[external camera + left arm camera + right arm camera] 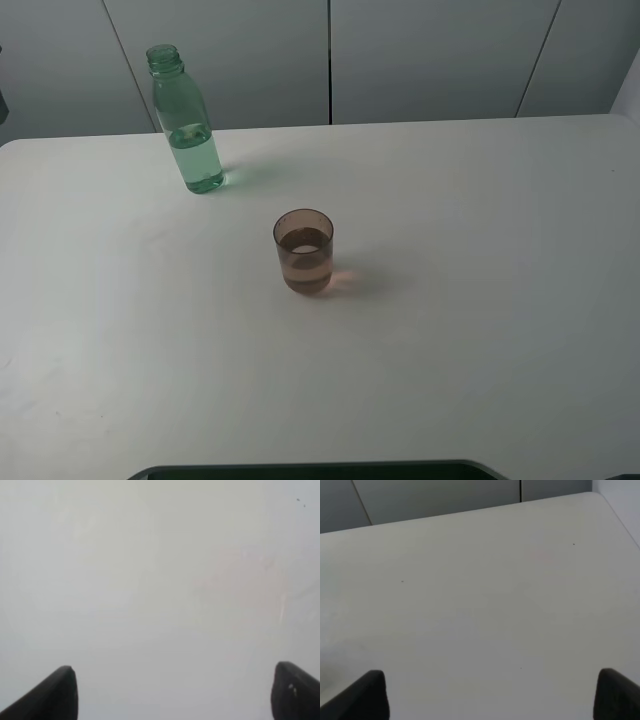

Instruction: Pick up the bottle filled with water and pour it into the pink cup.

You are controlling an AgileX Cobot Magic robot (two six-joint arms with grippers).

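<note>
Centrally, pink cup [303, 251] (part-filled), bottle [185, 120] near table [480, 330] far edge, both end effectors [172, 692] [490, 695] spread wide.

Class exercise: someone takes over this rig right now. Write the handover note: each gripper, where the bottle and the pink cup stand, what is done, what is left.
Left gripper: open, empty, over bare table.
Right gripper: open, empty, also over bare table.
Bottle: upright, uncapped, at the back left of the table, roughly half full.
Pink cup: upright near the table's middle, in front and to the right of the bottle, apart from it, and holds some liquid already.
Done: nothing is gripped; whether pouring has happened cannot be told.
Left: if the pour is still due, grasp the bottle, probably with the left arm, and tip it over the cup.
</note>
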